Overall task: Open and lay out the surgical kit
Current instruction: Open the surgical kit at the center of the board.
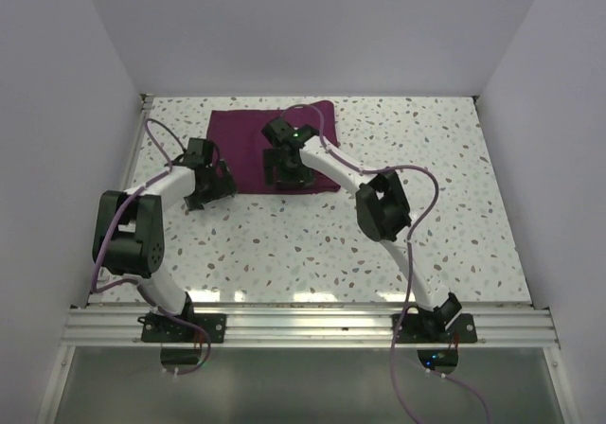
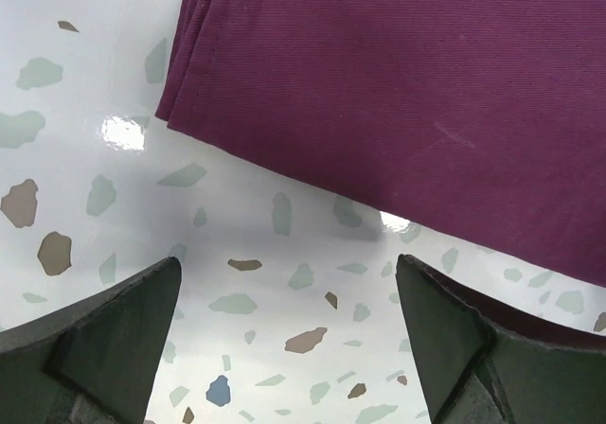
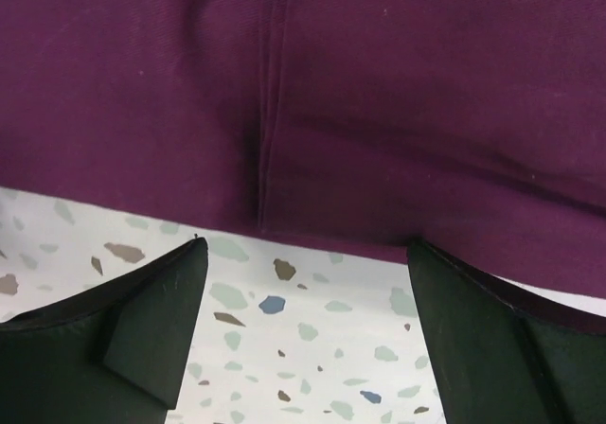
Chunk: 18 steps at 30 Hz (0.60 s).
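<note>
At the far middle of the speckled surface (image 1: 426, 216) lies the dark purple cloth (image 1: 239, 145), folded into a flat rectangle. Left end effector (image 2: 289, 282) hangs just off the cloth's near left corner, fingers spread wide apart over bare surface and gripping nothing. Right end effector (image 3: 308, 254) sits at the cloth's near edge, likewise open and holding nothing, its fingers either side of a fold line (image 3: 270, 112) running away across the fabric.
</note>
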### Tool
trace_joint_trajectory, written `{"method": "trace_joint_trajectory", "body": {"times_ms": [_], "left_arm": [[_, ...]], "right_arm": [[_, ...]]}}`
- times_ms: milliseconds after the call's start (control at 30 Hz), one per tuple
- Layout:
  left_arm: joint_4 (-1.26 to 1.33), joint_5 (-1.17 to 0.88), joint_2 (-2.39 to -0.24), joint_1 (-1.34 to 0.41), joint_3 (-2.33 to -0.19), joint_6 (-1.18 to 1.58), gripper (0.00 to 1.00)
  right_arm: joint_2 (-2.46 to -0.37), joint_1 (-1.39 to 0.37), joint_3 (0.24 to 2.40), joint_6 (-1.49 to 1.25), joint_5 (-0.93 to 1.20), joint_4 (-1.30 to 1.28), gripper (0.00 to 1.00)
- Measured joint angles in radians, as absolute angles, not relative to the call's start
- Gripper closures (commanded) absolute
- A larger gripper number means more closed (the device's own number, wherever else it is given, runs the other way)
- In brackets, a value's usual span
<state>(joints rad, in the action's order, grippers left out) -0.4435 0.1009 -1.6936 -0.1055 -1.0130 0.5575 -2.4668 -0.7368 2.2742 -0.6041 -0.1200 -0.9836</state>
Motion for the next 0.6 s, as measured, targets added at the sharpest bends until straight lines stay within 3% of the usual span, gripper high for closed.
{"method": "trace_joint_trajectory", "body": {"times_ms": [467,600], "left_arm": [[-0.364,0.06,-1.71,-0.076,-1.002,0.548,0.01],[-0.334,0.049,-1.722,-0.067,-1.007,0.539,0.04]], "right_arm": [[-2.484,-0.733,2.331,-0.644,-0.176,-0.928,0.17],[-2.503,-0.733,2.419,-0.646,-0.208,-0.966,0.27]]}}
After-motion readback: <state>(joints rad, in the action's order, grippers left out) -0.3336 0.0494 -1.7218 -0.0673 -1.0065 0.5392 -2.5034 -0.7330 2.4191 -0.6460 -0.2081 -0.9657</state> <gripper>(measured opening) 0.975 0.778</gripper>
